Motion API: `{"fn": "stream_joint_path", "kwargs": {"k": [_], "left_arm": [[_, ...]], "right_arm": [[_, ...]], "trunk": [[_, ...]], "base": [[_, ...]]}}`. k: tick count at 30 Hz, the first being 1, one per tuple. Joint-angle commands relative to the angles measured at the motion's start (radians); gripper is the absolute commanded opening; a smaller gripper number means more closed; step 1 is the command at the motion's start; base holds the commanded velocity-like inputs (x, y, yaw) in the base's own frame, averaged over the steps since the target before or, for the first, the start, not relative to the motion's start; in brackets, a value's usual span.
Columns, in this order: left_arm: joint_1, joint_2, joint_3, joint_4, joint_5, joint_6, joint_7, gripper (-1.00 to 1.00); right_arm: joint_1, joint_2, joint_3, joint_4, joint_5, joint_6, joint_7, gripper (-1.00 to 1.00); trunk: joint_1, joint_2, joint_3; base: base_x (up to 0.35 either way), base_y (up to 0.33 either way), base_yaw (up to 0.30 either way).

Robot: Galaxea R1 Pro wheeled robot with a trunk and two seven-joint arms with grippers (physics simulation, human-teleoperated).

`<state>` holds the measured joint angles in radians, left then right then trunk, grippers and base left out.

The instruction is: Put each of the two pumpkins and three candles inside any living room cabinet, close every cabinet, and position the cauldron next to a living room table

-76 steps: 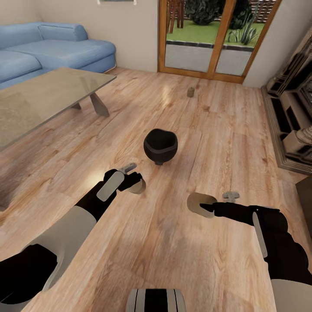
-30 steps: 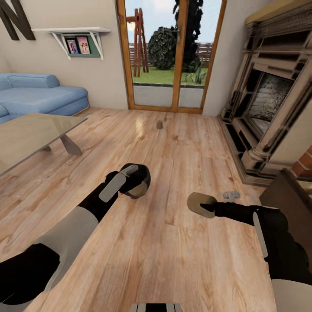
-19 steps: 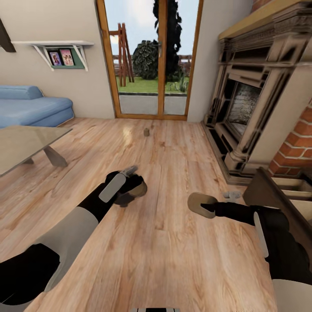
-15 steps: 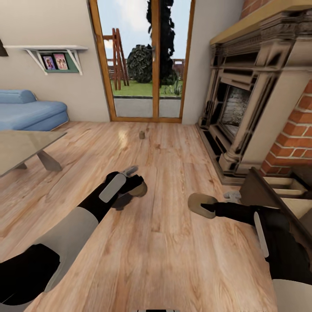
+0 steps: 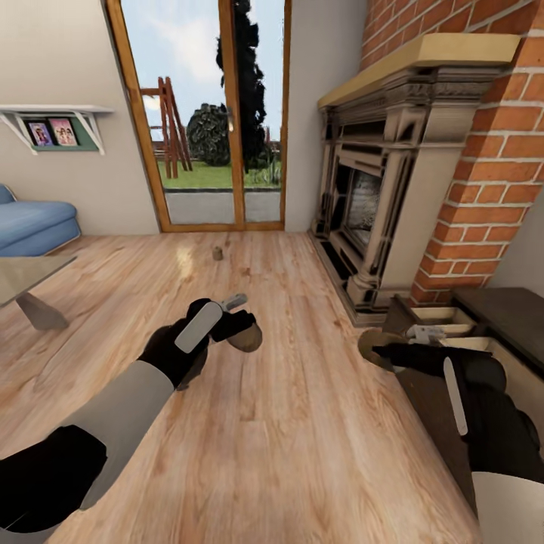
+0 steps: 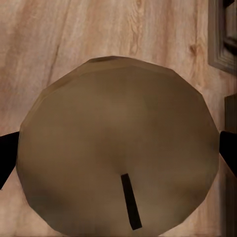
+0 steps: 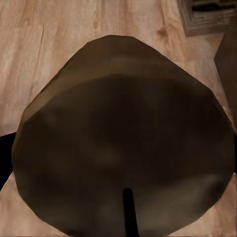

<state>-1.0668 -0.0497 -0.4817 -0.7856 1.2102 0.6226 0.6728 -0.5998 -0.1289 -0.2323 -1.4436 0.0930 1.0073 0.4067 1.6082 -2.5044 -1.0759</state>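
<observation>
- Right now my left gripper (image 5: 240,321) is clamped on a short, stubby beige-grey candle (image 5: 245,338), carried above the wooden floor (image 5: 302,453); in the left wrist view its round top and dark wick sit between the finger edges.
- My right gripper (image 5: 393,349) is closed on a second beige-grey candle (image 5: 375,347), held at the near edge of the long, low dark brown wooden cabinet (image 5: 446,408), whose pale beige drawer insides (image 5: 446,316) stand open just past it.
- The third stubby candle (image 5: 217,253) sits alone on the floor, well away towards the wood-framed glass doors (image 5: 204,121).
- A corner of the low glass-topped table (image 5: 30,268) with its grey slab leg shows to my left, in front of the blue sofa (image 5: 30,223).
- As I judge it, nothing is stowed yet: two candles are in hand and about to go in. The far candle, both pumpkins, closing the cabinet and placing the cauldron beside the table remain.
</observation>
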Motion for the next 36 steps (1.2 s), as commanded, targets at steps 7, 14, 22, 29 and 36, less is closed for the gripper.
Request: {"fn": "stream_joint_path", "kwargs": {"k": [7, 14, 22, 29, 36], "left_arm": [[-0.001, -0.001, 0.001, -0.004, -0.001, 0.042, 0.001, -1.00], [-0.001, -0.003, 0.000, 0.000, -0.001, 0.052, 0.001, -1.00], [-0.001, -0.005, 0.001, -0.001, -0.001, 0.052, 0.001, -1.00], [-0.001, -0.010, 0.001, 0.003, -0.001, 0.051, 0.001, -1.00], [-0.001, -0.010, 0.001, 0.004, -0.001, 0.051, 0.001, -1.00]], "right_arm": [[-0.037, 0.001, 0.001, -0.002, -0.006, 0.003, -0.104, -1.00], [-0.040, 0.005, 0.007, 0.000, -0.003, 0.002, -0.163, -1.00], [-0.040, 0.008, 0.010, 0.001, -0.012, 0.002, -0.167, -1.00], [-0.040, 0.020, 0.013, 0.001, -0.012, 0.002, -0.167, -1.00], [-0.040, 0.021, 0.016, 0.000, -0.015, 0.001, -0.167, -1.00]], "trunk": [[-0.003, 0.002, 0.030], [-0.006, 0.003, 0.060], [-0.022, 0.030, 0.089], [-0.049, 0.079, 0.110], [-0.076, 0.128, 0.122]], "base": [[0.000, 0.000, -0.275], [0.000, 0.000, -0.262], [0.000, 0.000, -0.054], [0.000, 0.000, -0.001], [0.000, 0.000, 0.000]]}}
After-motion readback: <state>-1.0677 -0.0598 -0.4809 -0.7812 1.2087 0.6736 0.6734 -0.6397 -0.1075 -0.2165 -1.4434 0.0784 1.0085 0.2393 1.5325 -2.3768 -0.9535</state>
